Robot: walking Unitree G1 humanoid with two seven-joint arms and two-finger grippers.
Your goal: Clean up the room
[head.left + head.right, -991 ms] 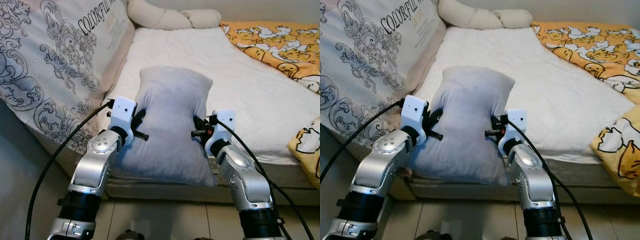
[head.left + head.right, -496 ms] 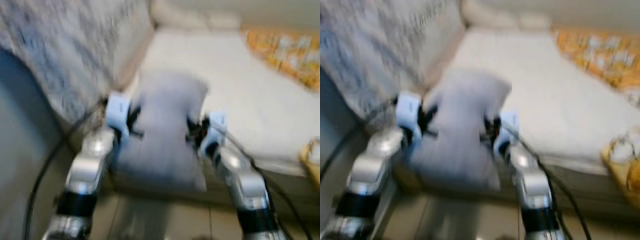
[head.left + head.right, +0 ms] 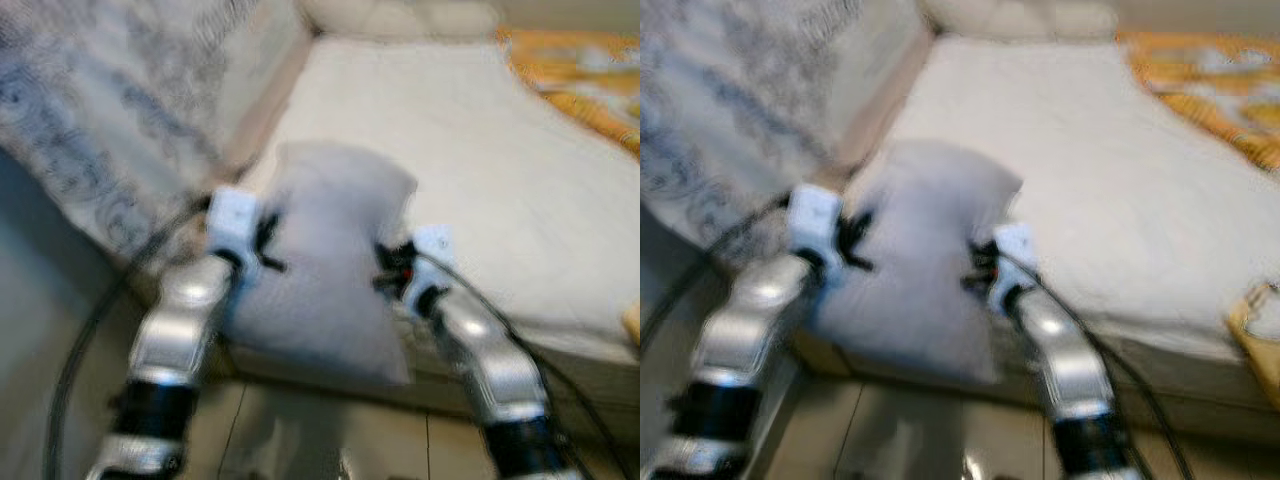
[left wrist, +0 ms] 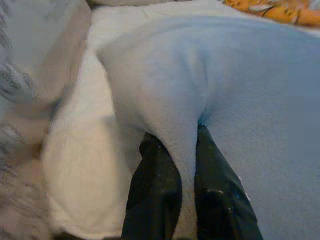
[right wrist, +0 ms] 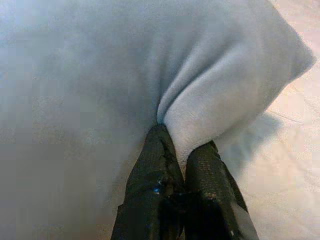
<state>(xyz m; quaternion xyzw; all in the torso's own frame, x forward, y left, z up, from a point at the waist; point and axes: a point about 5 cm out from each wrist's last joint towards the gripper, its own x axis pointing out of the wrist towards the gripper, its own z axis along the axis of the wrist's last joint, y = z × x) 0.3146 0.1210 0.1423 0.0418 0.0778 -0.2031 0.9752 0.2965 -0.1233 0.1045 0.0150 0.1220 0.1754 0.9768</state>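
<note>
1. Patterned bedding [image 3: 110,120], at your 10 o'clock: grey scrollwork on a pale ground, draped along the left edge of the bed. Both eye views are motion-blurred, so you can read no lettering on it.

2. Left gripper [image 4: 186,145], at your 11 o'clock: clamped on the left edge of the pillow. Your left wrist view shows what the eye views cannot: a fold of fabric pinched tight between the two black fingers [image 4: 155,190].

3. Grey pillow [image 3: 335,260], at 12 o'clock: held upright between the two grippers at the near edge of the bed, its lower end hanging in front of the mattress side. No label or tag can be made out.

4. Right gripper [image 5: 184,150], at your 1 o'clock: clamped on the pillow's right edge. Your right wrist view shows a ridge of fabric squeezed between its fingers.

5. Bed [image 3: 480,170], 12 to 2 o'clock: white sheet.

6. Long cream bolster [image 3: 400,18], at the bed's far end.

7. Orange blanket [image 3: 575,75], at 2 o'clock: its print is too blurred to identify.
</note>
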